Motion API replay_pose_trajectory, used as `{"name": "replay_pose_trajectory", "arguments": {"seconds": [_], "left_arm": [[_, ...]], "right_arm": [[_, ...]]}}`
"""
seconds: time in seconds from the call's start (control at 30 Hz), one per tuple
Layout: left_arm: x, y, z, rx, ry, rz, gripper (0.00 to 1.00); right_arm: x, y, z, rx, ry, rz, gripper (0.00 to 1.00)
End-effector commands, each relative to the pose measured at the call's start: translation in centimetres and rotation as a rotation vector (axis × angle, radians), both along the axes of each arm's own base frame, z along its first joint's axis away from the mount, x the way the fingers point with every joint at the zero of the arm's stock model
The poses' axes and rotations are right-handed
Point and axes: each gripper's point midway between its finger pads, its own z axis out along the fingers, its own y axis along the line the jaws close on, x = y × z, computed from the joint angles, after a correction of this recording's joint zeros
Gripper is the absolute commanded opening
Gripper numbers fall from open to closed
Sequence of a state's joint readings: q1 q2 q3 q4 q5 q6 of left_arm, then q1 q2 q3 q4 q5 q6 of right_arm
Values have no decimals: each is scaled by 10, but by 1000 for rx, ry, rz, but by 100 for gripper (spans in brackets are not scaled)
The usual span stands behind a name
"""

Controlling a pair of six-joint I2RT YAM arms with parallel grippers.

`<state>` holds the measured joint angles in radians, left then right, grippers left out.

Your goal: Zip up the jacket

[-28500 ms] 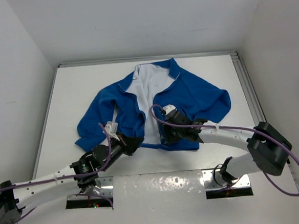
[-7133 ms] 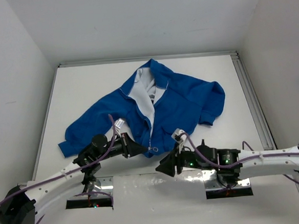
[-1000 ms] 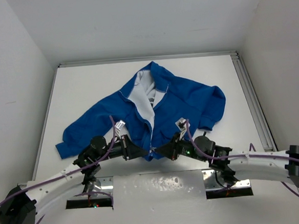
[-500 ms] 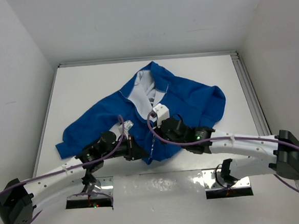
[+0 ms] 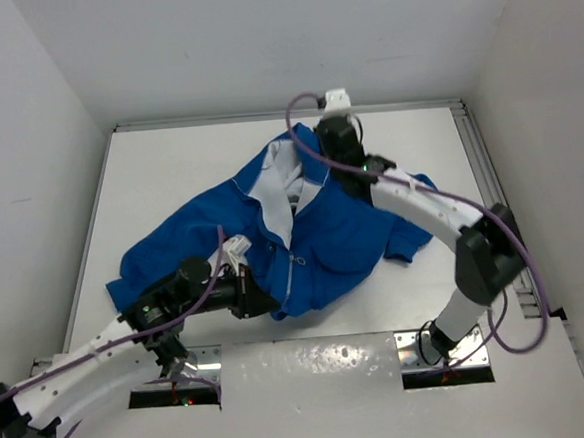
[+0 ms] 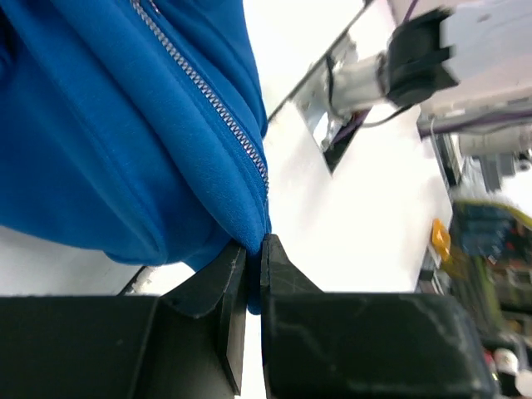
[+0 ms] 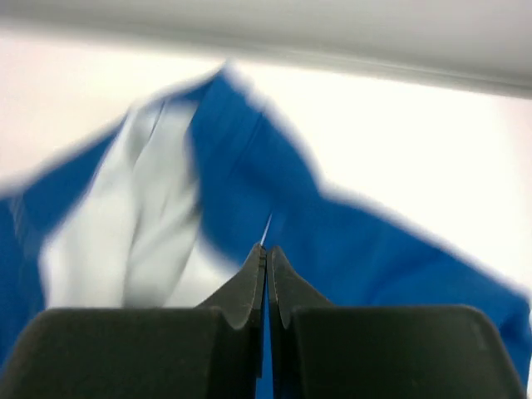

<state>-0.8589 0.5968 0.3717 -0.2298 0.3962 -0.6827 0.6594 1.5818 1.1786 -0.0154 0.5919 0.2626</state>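
1. Jacket [image 5: 343, 235] lay crumpled mid-table [image 5: 169, 177], collar toward the far wall and hem toward the arms. The fronts met over the lower part. White lining [image 5: 270, 192] showed in the open V below the collar.
2. Step in hand, as judged: moving the right pincer away from the zipper [image 6: 208, 100] pull, with the hem still anchored.
3. Left pincer [image 6: 249, 249]: fingers all but pressed together, pinching the hem corner [image 6: 243, 226] at the zipper's bottom end. Blue cloth sat between the tips, and the teeth ran straight up from the grip.
4. Right pincer [image 7: 266, 258]: fingers pressed together, above the collar end of the jacket, lining on one side and blue front on the other. A thin pale sliver showed just beyond the tips. The wrist view was blurred, but it no longer held the pull.
5. Next move, judged: it calls for a sure pinch on the slider pull and a pull toward the collar in line with the teeth. The left grip must keep the hem taut, or the cloth will likely bunch and jam the slider.
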Motion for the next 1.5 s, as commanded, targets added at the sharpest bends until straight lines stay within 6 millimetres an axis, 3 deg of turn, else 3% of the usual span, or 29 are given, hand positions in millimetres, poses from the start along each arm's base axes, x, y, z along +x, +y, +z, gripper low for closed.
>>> {"name": "replay_pose_trajectory", "arguments": {"seconds": [0.0,0.03,0.07,0.13,0.17,0.2,0.23,0.27,0.3,0.33,0.4,0.43,0.47,0.53,0.57,0.67,0.73,0.8,0.87,0.9,0.97,1.03,1.07,1.2,1.23,1.27,1.33,1.43,1.47], "left_arm": [[1,17,43,-20,-106,52,0],[1,24,52,-15,-111,84,0],[9,32,55,-5,-134,152,0],[11,41,60,0,-136,199,0],[11,42,57,11,-129,200,0],[11,41,40,48,-95,199,0],[11,41,28,68,-71,203,0],[12,41,16,87,-48,217,0],[12,40,7,97,-21,219,0],[12,40,2,106,-2,229,1],[25,49,-4,144,7,336,16],[28,51,-7,143,23,375,32],[36,57,-10,152,15,434,38],[43,63,-22,175,47,512,55],[53,72,-29,206,35,582,59],[77,91,-44,255,0,761,61],[98,93,-38,208,-48,864,59],[116,90,-45,207,-63,915,57],[129,92,-69,292,-15,919,55],[142,84,-63,281,-35,902,55],[164,81,-78,344,-37,901,54],[184,82,-86,369,-41,920,51],[193,91,-111,444,-6,934,49],[259,78,-112,409,-46,937,35],[268,76,-131,432,2,907,32],[300,63,-109,397,-57,896,26],[342,46,-100,429,-94,857,25],[378,23,-68,404,-136,809,22],[379,22,-58,400,-158,798,27]], "right_arm": [[86,-45,47,61,-135,-206,0],[107,-52,78,101,-162,-236,0],[128,-54,56,118,-100,-231,0],[130,-32,63,137,-57,-109,0],[115,-9,49,148,-7,-15,0],[77,10,26,194,71,105,0],[48,37,24,231,82,211,0],[7,53,46,322,76,330,0],[-19,61,36,358,104,377,0],[-62,70,-16,369,193,428,0],[-125,67,-57,446,290,484,0],[-147,75,-64,451,304,522,0],[-156,69,-76,435,320,499,0],[-167,39,-106,367,335,388,5],[-167,29,-114,348,337,346,20],[-164,4,-127,273,328,243,53],[-158,-22,-139,225,302,104,64],[-163,-46,-156,203,308,-8,68],[-169,-69,-165,200,285,-115,68],[-171,-75,-166,203,275,-136,67],[-181,-89,-172,211,274,-175,64],[-185,-89,-175,233,284,-167,60],[-192,-80,-180,257,326,-125,59],[-215,-57,-200,344,446,-6,44],[-220,-51,-203,371,468,22,35],[-231,-40,-208,406,518,82,33],[-241,-29,-211,439,570,127,27],[-257,3,-197,493,617,266,23],[-261,6,-195,473,621,280,23]]}}
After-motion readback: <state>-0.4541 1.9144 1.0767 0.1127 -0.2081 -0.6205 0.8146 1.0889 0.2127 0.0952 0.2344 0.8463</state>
